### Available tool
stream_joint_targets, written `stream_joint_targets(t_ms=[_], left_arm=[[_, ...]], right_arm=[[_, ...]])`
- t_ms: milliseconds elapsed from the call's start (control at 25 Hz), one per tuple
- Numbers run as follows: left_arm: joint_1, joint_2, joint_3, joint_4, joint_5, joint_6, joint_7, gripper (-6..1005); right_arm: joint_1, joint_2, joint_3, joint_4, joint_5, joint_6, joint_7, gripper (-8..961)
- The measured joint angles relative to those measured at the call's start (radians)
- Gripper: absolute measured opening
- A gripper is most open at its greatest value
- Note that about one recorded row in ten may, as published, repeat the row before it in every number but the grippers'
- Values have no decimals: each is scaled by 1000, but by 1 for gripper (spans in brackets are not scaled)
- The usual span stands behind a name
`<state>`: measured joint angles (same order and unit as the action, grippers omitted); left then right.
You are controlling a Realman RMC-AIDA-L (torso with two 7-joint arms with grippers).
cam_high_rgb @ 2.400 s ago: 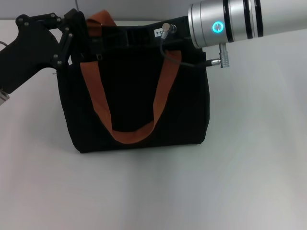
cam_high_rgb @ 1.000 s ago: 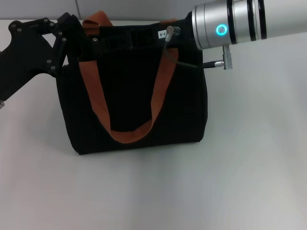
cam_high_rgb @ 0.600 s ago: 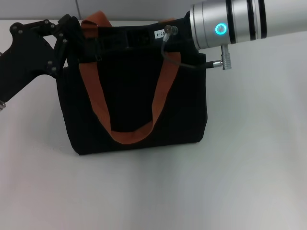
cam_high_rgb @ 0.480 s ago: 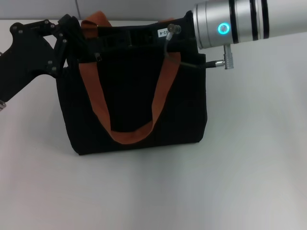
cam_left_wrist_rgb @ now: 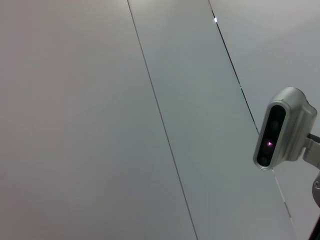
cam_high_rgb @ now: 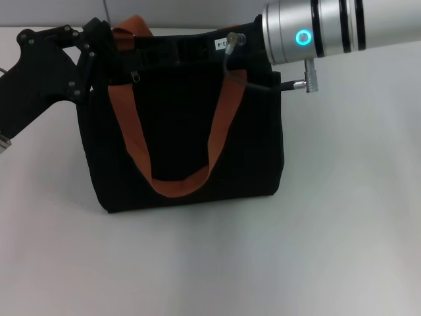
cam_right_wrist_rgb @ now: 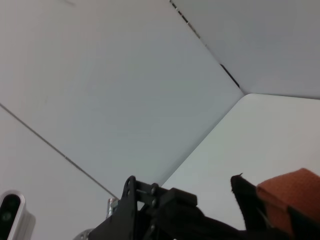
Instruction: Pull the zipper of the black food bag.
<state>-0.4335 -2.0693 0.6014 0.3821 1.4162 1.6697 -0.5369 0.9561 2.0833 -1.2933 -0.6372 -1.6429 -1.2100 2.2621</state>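
The black food bag (cam_high_rgb: 184, 138) stands upright in the middle of the head view, its front orange-brown handle (cam_high_rgb: 176, 187) hanging down its face. My left gripper (cam_high_rgb: 110, 60), a black linkage, is at the bag's top left corner beside the rear handle (cam_high_rgb: 131, 26). My right gripper (cam_high_rgb: 187, 51) reaches in from the right and lies along the bag's top edge, dark against the fabric. A small silvery piece (cam_high_rgb: 136, 77) near the top left edge may be the zipper pull. The right wrist view shows the left gripper's linkage (cam_right_wrist_rgb: 137, 212) and an orange handle (cam_right_wrist_rgb: 290, 192).
The bag sits on a white table (cam_high_rgb: 316, 250). The right arm's silver forearm (cam_high_rgb: 329, 29) with a lit ring and a cable (cam_high_rgb: 263, 85) hangs over the bag's top right corner. The left wrist view shows only wall panels and a silver camera housing (cam_left_wrist_rgb: 280, 130).
The left gripper has shifted slightly along the bag's top left corner, and the right arm has wobbled a little sideways. The bag stays in place.
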Motion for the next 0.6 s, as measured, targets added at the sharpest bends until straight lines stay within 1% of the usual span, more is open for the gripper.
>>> stream_joint_targets(t_ms=[320,480,600], left_arm=[[-10,0,-2,-5,-1,-8,0,25],[-11,0,-21,-9,-2,-15,0,26],[-12,0,-28,-18,-8,-20,0,26]], right_arm=[[17,5,-32,5,1,11,-3,456],[18,6,-30,-1,11,-14,-2,456],[15,6,-24,0,12,-10,-3,455]])
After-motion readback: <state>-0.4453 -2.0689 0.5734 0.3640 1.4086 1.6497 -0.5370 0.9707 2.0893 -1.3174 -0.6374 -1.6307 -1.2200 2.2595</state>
